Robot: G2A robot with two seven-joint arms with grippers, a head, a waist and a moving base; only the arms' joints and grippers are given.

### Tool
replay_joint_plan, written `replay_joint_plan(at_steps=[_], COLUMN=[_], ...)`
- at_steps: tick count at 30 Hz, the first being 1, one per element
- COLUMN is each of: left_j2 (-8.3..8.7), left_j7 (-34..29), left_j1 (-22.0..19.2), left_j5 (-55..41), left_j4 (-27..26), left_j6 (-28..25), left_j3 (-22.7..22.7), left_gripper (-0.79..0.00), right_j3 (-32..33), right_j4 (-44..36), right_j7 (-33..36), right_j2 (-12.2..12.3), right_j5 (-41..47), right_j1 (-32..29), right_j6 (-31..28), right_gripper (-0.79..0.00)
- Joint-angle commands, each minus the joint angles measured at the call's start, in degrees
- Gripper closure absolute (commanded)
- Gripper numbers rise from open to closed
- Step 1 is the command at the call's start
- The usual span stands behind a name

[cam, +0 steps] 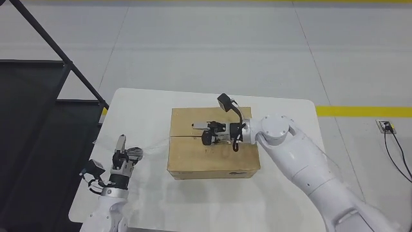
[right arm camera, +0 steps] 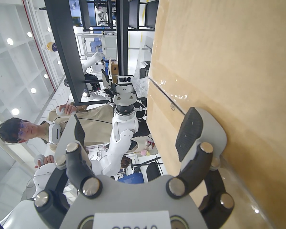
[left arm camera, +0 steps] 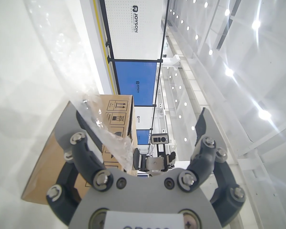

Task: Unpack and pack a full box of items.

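A closed brown cardboard box (cam: 214, 161) sits in the middle of the white table (cam: 283, 116). Its top flaps (right arm camera: 228, 60) meet at a taped seam (right arm camera: 166, 94). My right gripper (cam: 203, 133) lies over the seam, open, with one finger pad (right arm camera: 189, 134) resting on the box top. My left gripper (cam: 122, 151) is near the table's front left corner, left of the box (left arm camera: 119, 117), open and pointing upward. A strip of clear tape (left arm camera: 104, 129) clings to one of its fingers (left arm camera: 85, 144) and trails toward the box.
A black metal rack (cam: 38, 122) stands off the table's left side. The table edge runs close behind the left gripper. Bare table surface lies right of the box and behind it.
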Motion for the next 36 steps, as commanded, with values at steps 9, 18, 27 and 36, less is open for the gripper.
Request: replay_joint_plan(at_steps=[9, 18, 27, 36], left_j2=[0.21, 0.69, 1.62, 2.28], left_j7=[-0.3, -4.3, -14.8, -17.6], left_j1=[2.5, 4.0, 6.1, 7.7], left_j5=[-0.6, -3.0, -5.6, -0.3], left_j4=[-1.2, -1.6, -2.4, -4.8], left_j6=[0.5, 3.9, 9.4, 11.8], left_j3=[-2.4, -5.3, -8.3, -8.2], left_gripper=[-0.785, -0.785, -0.785, -0.785], right_j3=[-0.5, -0.2, 0.1, 0.4], right_j4=[4.6, 7.8, 10.5, 12.5], right_j7=[1.0, 2.0, 2.4, 3.0], right_j2=[-1.8, -2.9, -4.0, -4.9], right_j5=[0.3, 0.5, 0.3, 0.0], right_j1=[1.8, 3.0, 3.9, 4.6], right_j6=[-1.6, -2.5, -2.7, -3.1], right_gripper=[-0.785, -0.785, -0.785, -0.785])
